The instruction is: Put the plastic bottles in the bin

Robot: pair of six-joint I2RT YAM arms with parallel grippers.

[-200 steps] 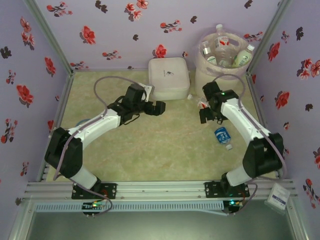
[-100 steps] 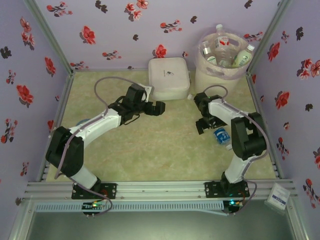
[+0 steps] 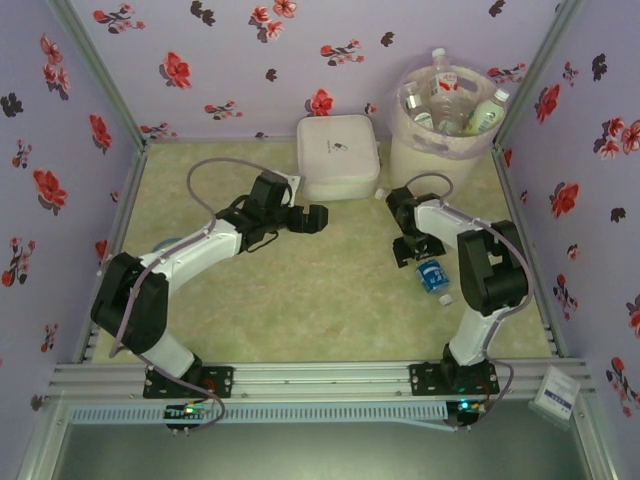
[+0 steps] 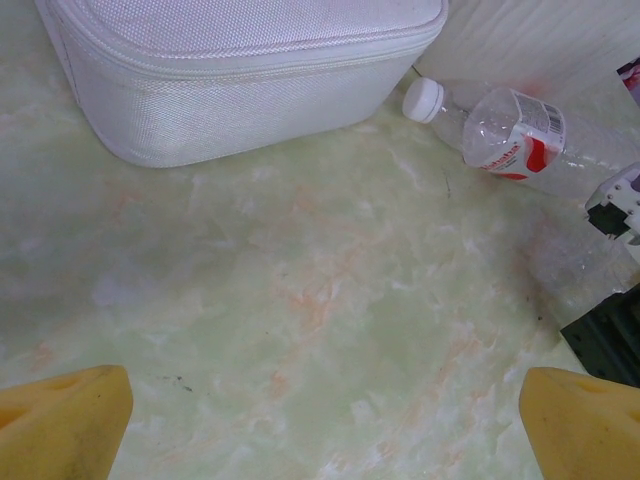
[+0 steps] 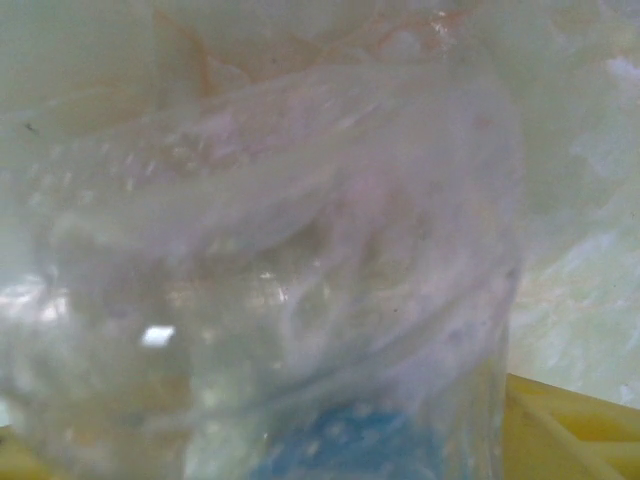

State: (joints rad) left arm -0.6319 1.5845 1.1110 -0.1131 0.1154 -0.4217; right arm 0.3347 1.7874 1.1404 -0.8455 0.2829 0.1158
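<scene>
A clear bottle with a blue label point(image 3: 432, 277) lies on the green table at the right. My right gripper point(image 3: 413, 250) is down over its far end. In the right wrist view that bottle point(image 5: 300, 300) sits between the jaws, with a yellow finger point(image 5: 575, 425) against its side. A second bottle with a red label and white cap point(image 4: 510, 130) lies by the base of the bin. My left gripper point(image 3: 318, 217) hovers open over bare table, its yellow fingertips point(image 4: 60, 420) wide apart. The cream bin point(image 3: 445, 140) at the back right holds several bottles.
A flat white square box point(image 3: 338, 155) sits at the back centre, just beyond the left gripper. Purple flowered walls close the table on three sides. The right arm is folded tightly, its elbow point(image 3: 495, 270) near the right wall.
The right arm folded back and its gripper dropped onto the blue-labelled bottle, jaws narrowing around it. The bottle shifted slightly left. The left arm stayed still.
</scene>
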